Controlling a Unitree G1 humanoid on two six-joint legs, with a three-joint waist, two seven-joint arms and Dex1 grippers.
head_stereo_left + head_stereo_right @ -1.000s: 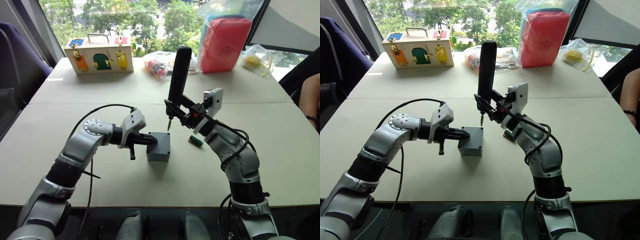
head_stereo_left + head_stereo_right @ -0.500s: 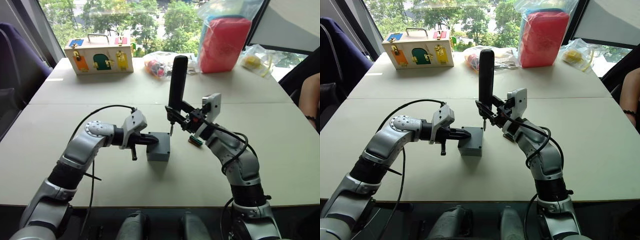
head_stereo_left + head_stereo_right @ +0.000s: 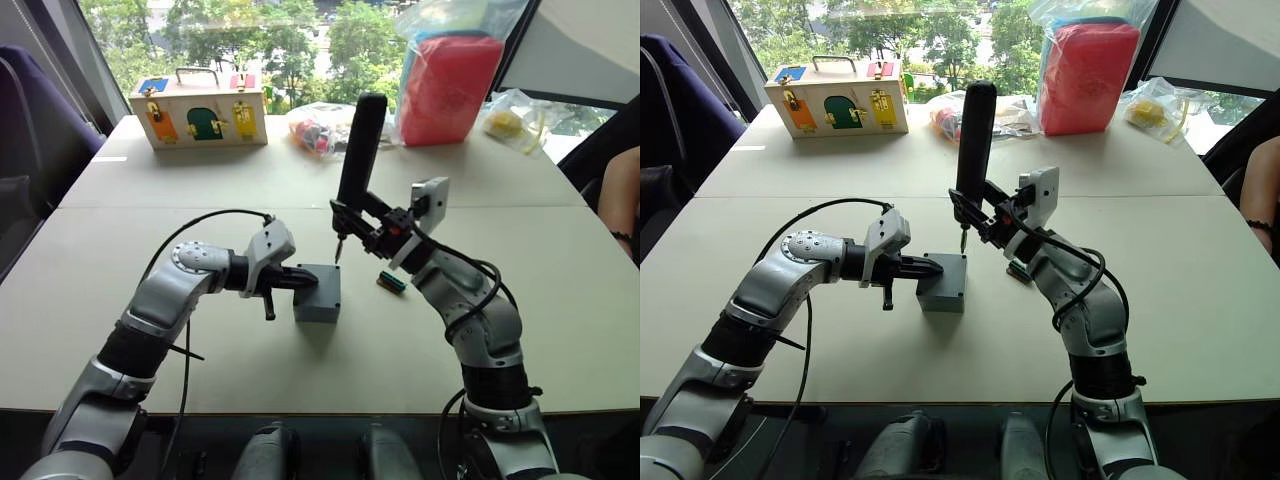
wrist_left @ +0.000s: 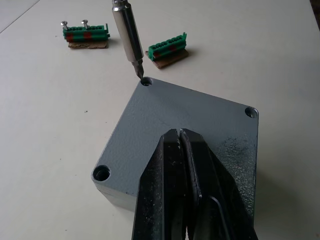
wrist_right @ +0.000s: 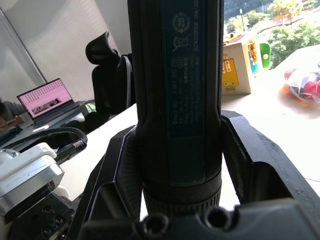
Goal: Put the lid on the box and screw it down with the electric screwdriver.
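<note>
Your right gripper (image 3: pixel 368 232) is clenched round the lower body of the electric screwdriver (image 3: pixel 358 148), holding it nearly upright with a slight lean, bit down, over the far corner of the box (image 3: pixel 318 293). Your left gripper (image 4: pixel 186 190) has its two fingers pressed together with nothing between them, and they lie flat on the lid (image 4: pixel 186 131), pinning it down. The lid already sits square on the box, which stands in the middle of the table (image 3: pixel 250 380). In the left wrist view the bit's tip (image 4: pixel 139 73) hangs just at the edge of one corner screw hole (image 4: pixel 146 82), not clearly seated in it. That is your main risk: if you drive down while the tip is off centre or the tool is leaning, it may skate across the grey plastic or bite at an angle. I cannot tell whether a screw sits in that hole; if none does, you would spin in empty plastic. Watch also the pinning fingers, since a hard downward push at one corner could tip or slide the box beneath them. Two green terminal blocks (image 4: pixel 167 49) lie beyond the box, clear of the work.
</note>
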